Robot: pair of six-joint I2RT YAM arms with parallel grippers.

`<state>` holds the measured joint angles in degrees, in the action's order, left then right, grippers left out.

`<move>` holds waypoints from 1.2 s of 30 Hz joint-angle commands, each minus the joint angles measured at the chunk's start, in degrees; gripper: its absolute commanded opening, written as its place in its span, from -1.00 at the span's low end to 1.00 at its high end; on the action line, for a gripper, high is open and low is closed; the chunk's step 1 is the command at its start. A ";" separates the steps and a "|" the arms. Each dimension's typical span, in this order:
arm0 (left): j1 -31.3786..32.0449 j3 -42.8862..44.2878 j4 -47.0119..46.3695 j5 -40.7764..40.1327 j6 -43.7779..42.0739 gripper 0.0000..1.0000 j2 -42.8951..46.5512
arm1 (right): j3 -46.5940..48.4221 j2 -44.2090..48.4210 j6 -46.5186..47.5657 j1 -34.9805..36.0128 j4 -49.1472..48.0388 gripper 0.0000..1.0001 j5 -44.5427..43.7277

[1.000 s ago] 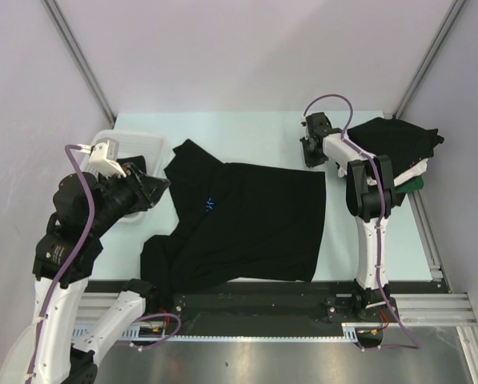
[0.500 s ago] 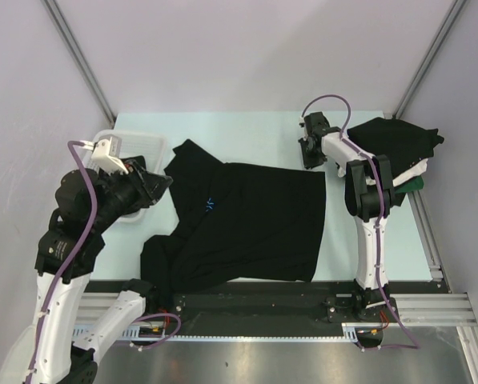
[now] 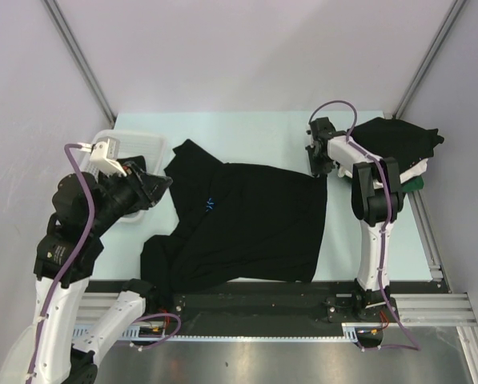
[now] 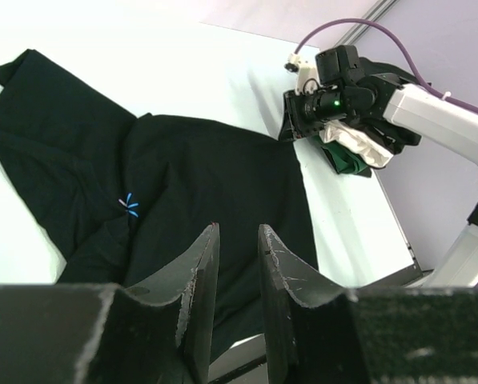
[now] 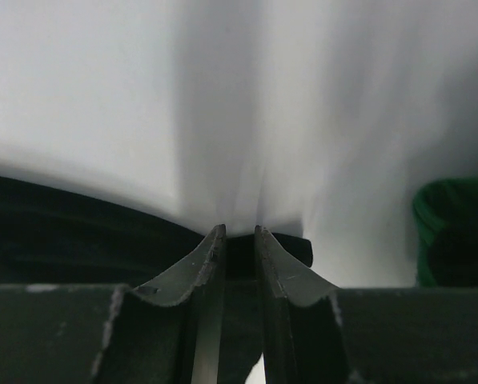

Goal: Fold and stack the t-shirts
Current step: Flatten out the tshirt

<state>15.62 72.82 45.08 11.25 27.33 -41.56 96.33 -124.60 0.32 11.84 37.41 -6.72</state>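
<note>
A black t-shirt (image 3: 255, 224) with a small blue starburst mark (image 3: 210, 205) lies spread across the table, its left side rumpled. It also shows in the left wrist view (image 4: 206, 184). My right gripper (image 3: 317, 166) is at the shirt's far right corner. In the right wrist view (image 5: 237, 234) its jaws are slightly apart at the black hem (image 5: 287, 250). My left gripper (image 3: 160, 186) hovers above the shirt's left sleeve, its jaws (image 4: 237, 232) slightly apart and empty. A stack of folded shirts (image 3: 395, 144), black on top with white and green below, sits at the far right.
A white mesh basket (image 3: 134, 144) stands at the far left, partly under my left arm. The table's front rail (image 3: 263, 292) runs below the shirt's near edge. Green cloth of the stack (image 5: 447, 224) shows right of the right gripper.
My right gripper moved a little right and nearer, to the shirt's far right corner. My left arm barely shifted.
</note>
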 commanded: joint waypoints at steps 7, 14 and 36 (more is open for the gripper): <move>-0.41 -0.48 -1.49 1.85 -0.70 -0.37 1.04 | -4.31 6.74 1.53 -1.11 -0.67 -0.47 -2.16; -0.50 -0.57 -0.78 1.76 -0.70 -0.37 2.01 | -5.98 5.68 0.74 -1.02 -0.05 -0.46 0.13; -0.50 -0.31 0.45 1.24 -0.61 -0.36 2.98 | -5.46 1.47 0.47 -0.15 0.65 -0.49 3.29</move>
<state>15.62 72.42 45.54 12.23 27.38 -39.44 90.21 -120.53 1.10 11.03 37.78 -4.62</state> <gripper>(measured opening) 0.318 0.274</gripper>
